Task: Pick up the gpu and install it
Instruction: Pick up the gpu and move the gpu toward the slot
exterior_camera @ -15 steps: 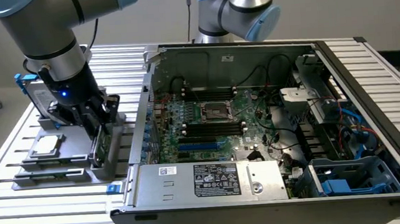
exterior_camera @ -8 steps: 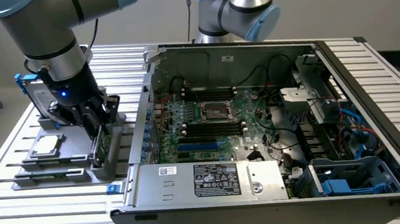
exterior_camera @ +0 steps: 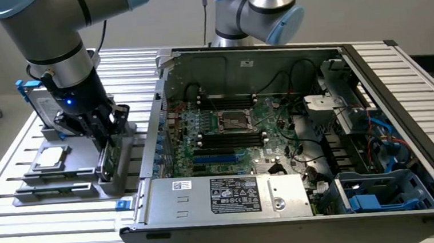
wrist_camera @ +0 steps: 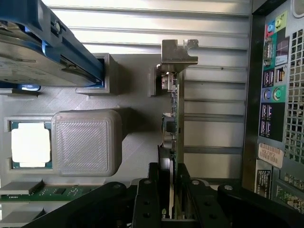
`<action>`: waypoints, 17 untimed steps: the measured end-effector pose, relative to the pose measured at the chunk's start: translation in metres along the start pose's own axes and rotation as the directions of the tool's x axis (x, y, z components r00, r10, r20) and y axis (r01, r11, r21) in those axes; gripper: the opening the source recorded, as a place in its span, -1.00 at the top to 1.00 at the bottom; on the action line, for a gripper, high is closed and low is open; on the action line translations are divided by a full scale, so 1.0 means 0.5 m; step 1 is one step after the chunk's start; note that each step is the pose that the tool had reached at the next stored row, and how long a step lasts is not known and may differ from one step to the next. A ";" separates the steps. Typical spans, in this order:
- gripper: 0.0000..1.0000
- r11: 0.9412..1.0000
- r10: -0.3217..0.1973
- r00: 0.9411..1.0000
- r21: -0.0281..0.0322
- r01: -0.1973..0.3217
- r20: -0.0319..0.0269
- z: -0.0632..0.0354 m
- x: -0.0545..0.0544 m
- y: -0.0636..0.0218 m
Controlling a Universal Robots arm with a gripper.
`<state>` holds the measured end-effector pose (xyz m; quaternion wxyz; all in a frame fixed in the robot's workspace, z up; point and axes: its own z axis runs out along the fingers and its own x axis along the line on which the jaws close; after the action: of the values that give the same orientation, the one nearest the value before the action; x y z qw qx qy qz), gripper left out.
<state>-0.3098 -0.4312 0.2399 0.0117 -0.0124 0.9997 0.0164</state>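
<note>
Jaws are straddling the graphics card (wrist_camera: 174,111) standing in its holder (wrist_camera: 135,137), can't tell if clamped; lifting, installing pending.

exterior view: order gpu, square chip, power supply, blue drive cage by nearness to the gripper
1. gpu, at the gripper
2. square chip, exterior view's left
3. power supply, case front
4. blue drive cage, exterior view's right

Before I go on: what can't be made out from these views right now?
gpu, exterior view: mostly hidden behind the gripper.
gpu, wrist view: edge-on, faces unseen; one end behind the gripper.
Drive, wrist view: cut off by the picture's edge.
Board slots, exterior view: too small to tell which are free.
</note>
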 end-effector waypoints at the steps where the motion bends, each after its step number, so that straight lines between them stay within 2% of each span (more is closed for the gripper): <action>1: 0.46 1.000 0.000 1.000 0.000 0.000 0.000 0.000 0.000 0.000; 11: 0.47 1.000 0.000 1.000 0.000 0.000 0.000 -0.003 0.000 0.000; 14: 0.47 1.000 0.000 1.000 0.000 0.000 0.000 -0.013 0.000 0.000; 17: 0.47 1.000 0.000 1.000 0.000 0.000 0.000 -0.035 -0.001 0.001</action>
<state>-0.3098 -0.4312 0.2573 0.0114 -0.0124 0.9997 0.0166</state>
